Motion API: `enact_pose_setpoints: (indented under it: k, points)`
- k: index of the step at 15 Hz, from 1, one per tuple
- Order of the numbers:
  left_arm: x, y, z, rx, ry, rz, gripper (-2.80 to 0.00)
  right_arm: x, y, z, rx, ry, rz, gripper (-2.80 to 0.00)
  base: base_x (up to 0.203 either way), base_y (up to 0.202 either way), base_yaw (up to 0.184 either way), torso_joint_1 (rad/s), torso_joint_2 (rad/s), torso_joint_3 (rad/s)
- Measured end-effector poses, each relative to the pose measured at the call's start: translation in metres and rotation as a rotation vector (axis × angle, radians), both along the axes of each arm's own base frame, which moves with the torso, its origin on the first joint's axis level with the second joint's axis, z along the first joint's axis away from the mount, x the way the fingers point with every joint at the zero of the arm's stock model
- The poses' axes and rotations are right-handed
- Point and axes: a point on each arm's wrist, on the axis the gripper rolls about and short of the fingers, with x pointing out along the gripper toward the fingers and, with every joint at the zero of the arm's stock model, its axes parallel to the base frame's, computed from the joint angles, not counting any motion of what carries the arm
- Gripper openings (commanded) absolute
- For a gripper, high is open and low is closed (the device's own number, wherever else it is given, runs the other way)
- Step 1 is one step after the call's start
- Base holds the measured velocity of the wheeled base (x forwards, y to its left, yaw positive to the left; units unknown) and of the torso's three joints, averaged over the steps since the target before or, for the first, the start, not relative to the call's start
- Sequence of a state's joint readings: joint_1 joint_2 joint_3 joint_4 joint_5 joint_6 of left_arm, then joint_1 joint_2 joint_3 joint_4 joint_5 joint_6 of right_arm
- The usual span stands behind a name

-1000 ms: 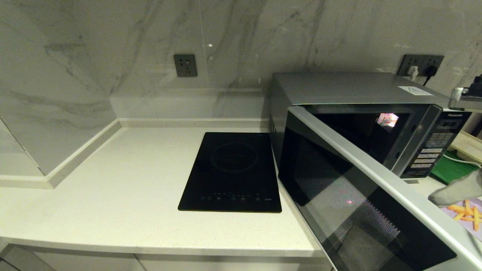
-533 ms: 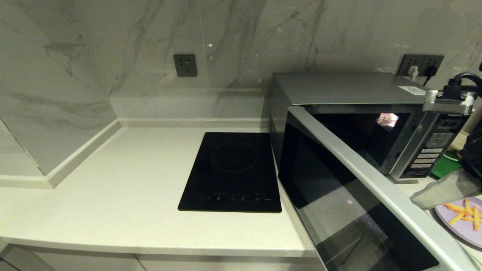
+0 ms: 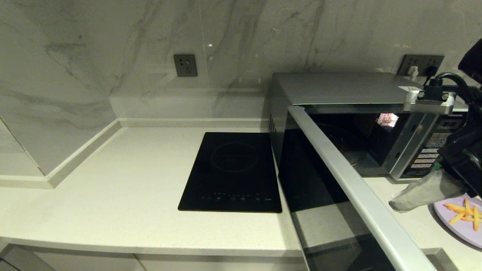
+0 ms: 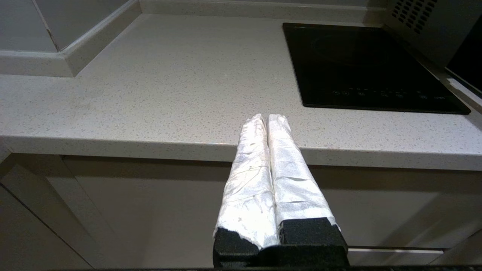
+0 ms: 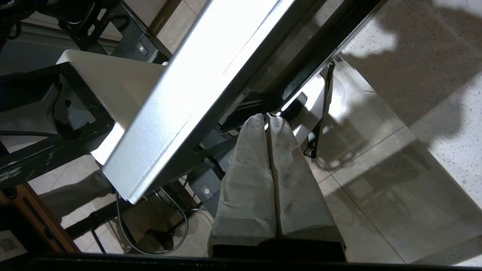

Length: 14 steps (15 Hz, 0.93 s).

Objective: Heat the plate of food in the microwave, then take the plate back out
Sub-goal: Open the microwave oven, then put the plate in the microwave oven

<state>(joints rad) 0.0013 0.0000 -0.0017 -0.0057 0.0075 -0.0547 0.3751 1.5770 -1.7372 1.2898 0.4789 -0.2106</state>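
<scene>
The silver microwave [image 3: 339,88] stands at the right of the counter. Its dark glass door [image 3: 327,195] is swung wide open towards me, and the cavity shows behind it. The lilac plate of fries [image 3: 461,220] lies on the counter at the far right, in front of the button panel [image 3: 429,154]. My right gripper [image 3: 393,205] is shut and empty, hanging just behind the door's silver top edge [image 5: 188,86] and left of the plate. My left gripper [image 4: 266,117] is shut and empty, parked low at the counter's front edge.
A flat black induction hob [image 3: 233,173] is set into the pale counter [image 3: 124,195] left of the microwave. Marble walls close off the back and the left corner. A wall socket [image 3: 185,65] sits above the hob. A plug strip [image 3: 421,66] is behind the microwave.
The microwave door has swung further open, exposing the cavity. My right arm has moved left with it, and more of the arm now shows.
</scene>
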Motion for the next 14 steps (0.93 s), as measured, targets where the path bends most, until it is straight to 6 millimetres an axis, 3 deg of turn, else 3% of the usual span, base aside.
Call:
enact_pose_setpoints:
  k: [3,6,10,12,14]
  points:
    - [0.000,0.000,0.000,0.000,0.000,0.000,-2.80,0.001,0.000,-0.001,-0.002,0.030,-0.043,-2.80,0.000,0.000,0.000,0.000,0.00,0.000]
    - [0.000,0.000,0.000,0.001,0.000,0.000,-2.80,0.011,-0.005,0.002,-0.006,0.032,-0.284,-2.80,0.000,0.000,0.000,0.000,0.00,0.000]
    - [0.000,0.000,0.000,0.000,0.000,0.000,-2.80,0.030,-0.016,0.003,-0.134,-0.078,-0.942,-2.80,0.000,0.000,0.000,0.000,0.00,0.000]
    - [0.000,0.000,0.000,0.000,0.000,0.000,-2.80,0.040,-0.038,0.000,-0.189,-0.131,-1.305,-2.80,0.000,0.000,0.000,0.000,0.00,0.000]
    - [0.000,0.000,0.000,0.000,0.000,0.000,-2.80,0.048,-0.067,-0.007,-0.228,-0.129,-1.531,-2.80,0.000,0.000,0.000,0.000,0.00,0.000]
